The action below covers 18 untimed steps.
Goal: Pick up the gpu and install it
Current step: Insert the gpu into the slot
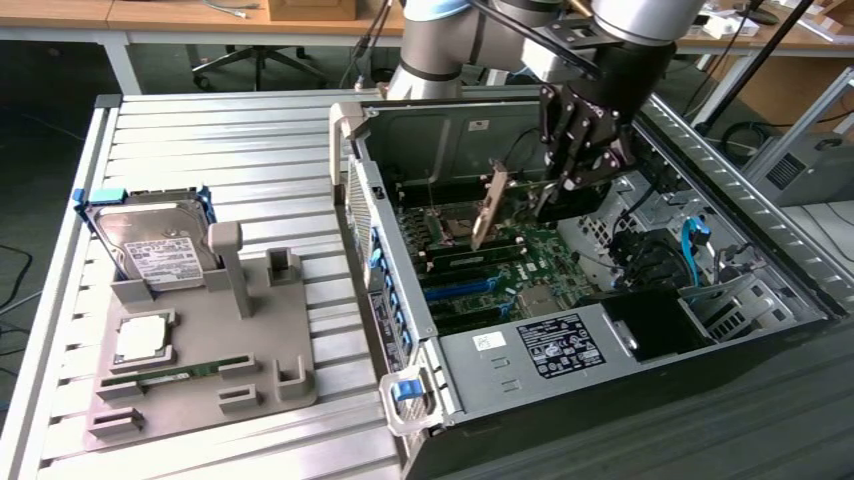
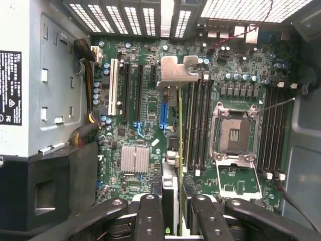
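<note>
Your black metal end effector (image 2: 175, 203) was clamped on the thin, flat, dark-faced gpu (image 2: 178, 75) with its silvery bracket, held edge-on just above the green motherboard (image 2: 150, 108). Stiff and light but fragile, I'd say; you'd best grip its bare edges.

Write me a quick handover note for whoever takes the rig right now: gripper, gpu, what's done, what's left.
Gripper: shut on the gpu, gripping its upper edge.
Position: inside the open case, held edge-down over the motherboard, bracket toward the case's rear.
Done: gpu picked up and brought into the case.
Left: it does not look seated in a slot yet.
</note>
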Each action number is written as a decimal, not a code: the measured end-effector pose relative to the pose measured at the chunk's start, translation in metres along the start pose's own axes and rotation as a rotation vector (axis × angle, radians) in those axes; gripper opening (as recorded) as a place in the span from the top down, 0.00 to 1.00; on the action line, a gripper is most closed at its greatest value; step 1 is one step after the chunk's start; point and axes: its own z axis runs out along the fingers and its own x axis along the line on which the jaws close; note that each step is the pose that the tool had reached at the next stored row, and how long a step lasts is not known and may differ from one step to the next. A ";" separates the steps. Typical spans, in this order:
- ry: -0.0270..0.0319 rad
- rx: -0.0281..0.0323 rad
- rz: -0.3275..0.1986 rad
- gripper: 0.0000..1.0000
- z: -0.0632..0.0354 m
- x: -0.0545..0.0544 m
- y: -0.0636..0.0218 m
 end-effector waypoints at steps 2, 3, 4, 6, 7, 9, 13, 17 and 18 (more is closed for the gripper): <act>0.0004 0.0000 0.000 0.73 0.0002 0.000 0.0011; 0.0006 0.0000 0.000 0.73 0.0004 0.000 0.0017; 0.0009 -0.0001 0.000 0.73 0.0005 0.000 0.0024; 0.0015 -0.0001 0.000 0.73 0.0008 0.000 0.0035; 0.0014 -0.0001 0.000 0.73 0.0010 0.000 0.0038; 0.0014 0.0000 0.000 0.73 0.0016 0.000 0.0043; -0.0047 0.0001 0.025 0.73 0.0030 0.000 0.0045; -0.0352 0.0016 0.038 0.73 0.0037 0.001 0.0045; -0.0484 0.0022 0.039 0.73 0.0042 0.003 0.0046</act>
